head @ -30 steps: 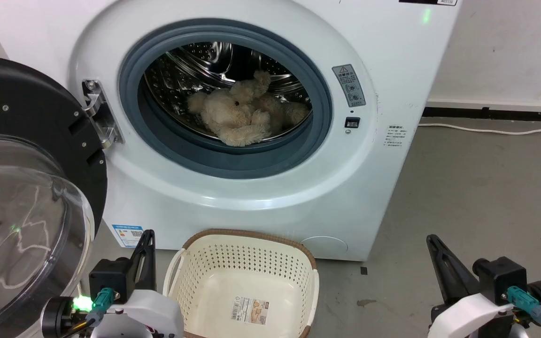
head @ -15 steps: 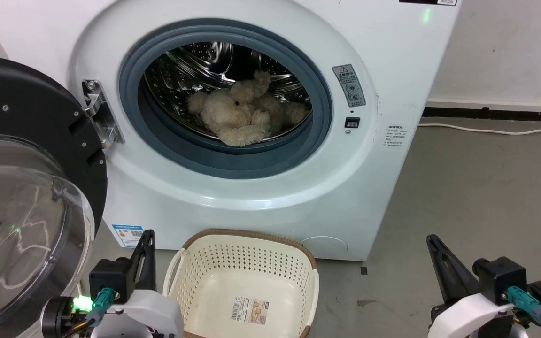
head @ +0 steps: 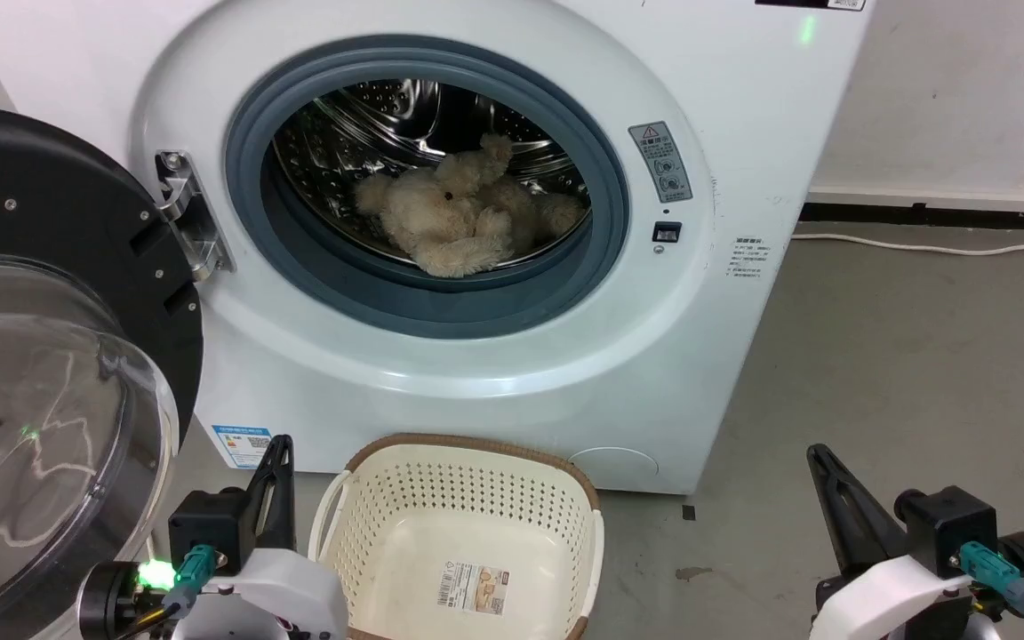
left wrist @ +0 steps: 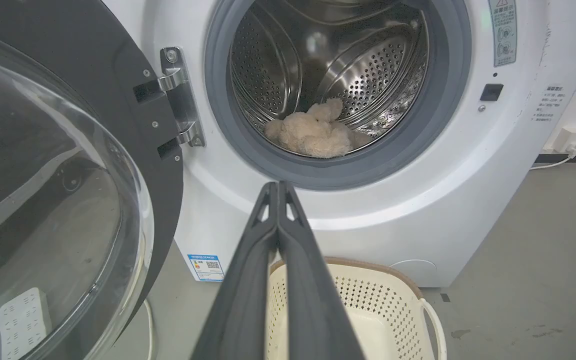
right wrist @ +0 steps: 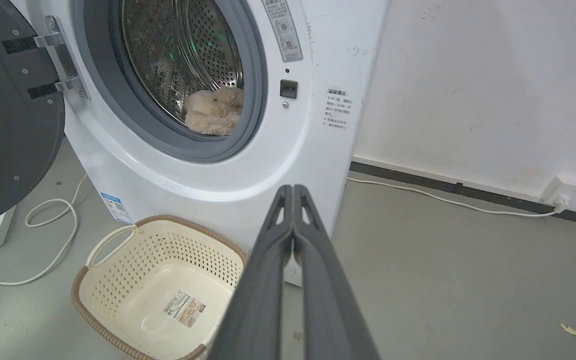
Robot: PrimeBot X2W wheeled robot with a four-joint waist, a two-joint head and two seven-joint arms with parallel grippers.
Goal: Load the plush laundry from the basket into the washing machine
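**A:** Grey floor point(head: 903, 373) all round. What sits nearest?

**B:** Two tools. The left tool point(head: 280, 442) is at the lower left and the right tool point(head: 815, 450) at the lower right. Each has its fingers pressed together on nothing, and both hang well short of the machine.

**A:** And between them?

**B:** One basket point(head: 468, 442), on the floor just in front of the washer point(head: 494, 373). It holds nothing, and there is one sticker point(head: 475, 587) on its bottom.

**A:** So where is the bear?

**B:** One bear point(head: 441, 222), lying low in the drum point(head: 370, 116) of the one washer, behind the grey ring point(head: 423, 302). As far as I can tell, no limb hangs over the lip.

**A:** The door?

**B:** One door point(head: 50, 196), swung wide open on the left.

**A:** Which step is in hand, then?

**B:** I judge the loading finished. The basket is empty, the bear is inside and neither tool grips anything. The task asks for nothing further, so the next move is only to stand down. If the door were to be shut, the left tool lies closer. It would need to push the rim round to the ring without knocking the basket.
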